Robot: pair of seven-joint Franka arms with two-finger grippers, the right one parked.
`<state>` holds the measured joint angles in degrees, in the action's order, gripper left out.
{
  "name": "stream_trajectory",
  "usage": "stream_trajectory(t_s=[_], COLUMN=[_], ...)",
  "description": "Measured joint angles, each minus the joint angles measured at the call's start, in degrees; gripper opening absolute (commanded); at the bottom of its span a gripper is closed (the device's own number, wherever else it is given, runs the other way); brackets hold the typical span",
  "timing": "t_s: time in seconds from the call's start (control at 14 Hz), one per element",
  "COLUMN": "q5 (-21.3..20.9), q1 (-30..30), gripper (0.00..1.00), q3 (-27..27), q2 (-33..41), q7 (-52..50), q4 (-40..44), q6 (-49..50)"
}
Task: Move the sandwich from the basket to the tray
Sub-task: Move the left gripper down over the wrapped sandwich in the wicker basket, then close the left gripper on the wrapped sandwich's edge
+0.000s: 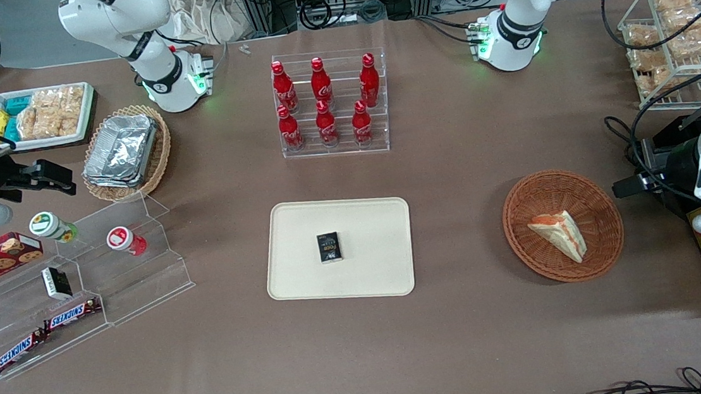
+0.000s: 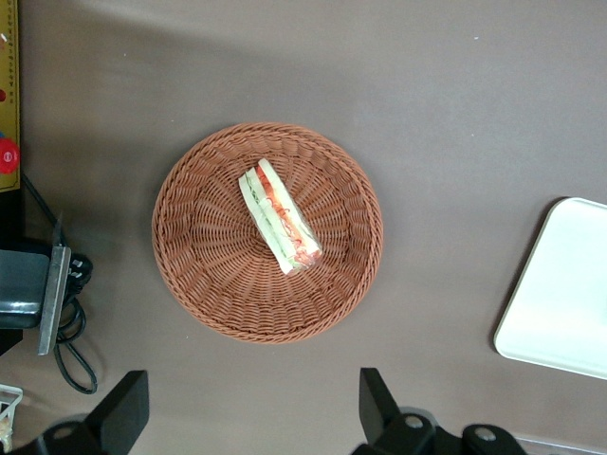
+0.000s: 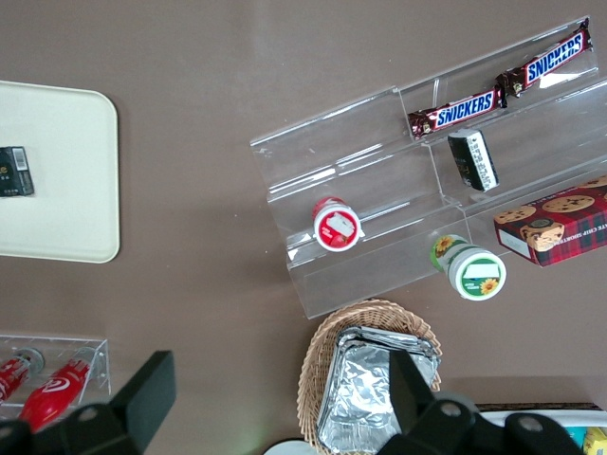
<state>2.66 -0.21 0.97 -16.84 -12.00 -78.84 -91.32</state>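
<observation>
Sandwich (image 1: pixel 558 234): lies in the basket (image 1: pixel 519 207), not yet lifted.
Tray (image 1: pixel 306 270): at the basket's 9 o'clock, holds only a small black box (image 1: pixel 329 248).
Gripper (image 2: pixel 254 417): beside the basket, fingers apart, empty.
Left: grasp, carry, set down.

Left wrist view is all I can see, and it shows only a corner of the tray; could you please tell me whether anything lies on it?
Observer: Yes, a small black box lies near the middle of the tray.
Operator: Thank you. Is there bare tray left for the sandwich?
Observer: Yes, the front view shows bare surface all round the box, including the strip nearest the basket holding the sandwich.
Operator: What stands near the tray?
Observer: A clear rack of six red bottles, farther from the front camera than the tray. Your gripper is open and hovers above the table beside the basket.
</observation>
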Motion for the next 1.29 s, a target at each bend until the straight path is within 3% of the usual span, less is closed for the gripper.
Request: stream_trajectory(t_s=[0.43,0.64,0.86,1.0,1.29], q5=[0.0,0.0,0.0,0.1,1.5], q1=[0.0,0.0,-0.1,-0.1,0.0], gripper=[0.99,0.99,0.98,0.92,0.91], q3=[0.2,0.2,0.2,0.2,0.1], q2=[-0.9,-1.2,-1.0,-0.6,-0.8], q7=[0.1,0.2,-1.5,-4.5,-9.4], q4=[-0.2,-4.4,-14.8,-21.5,-27.8], q6=[0.1,-1.3,-13.1,-22.2,-31.4])
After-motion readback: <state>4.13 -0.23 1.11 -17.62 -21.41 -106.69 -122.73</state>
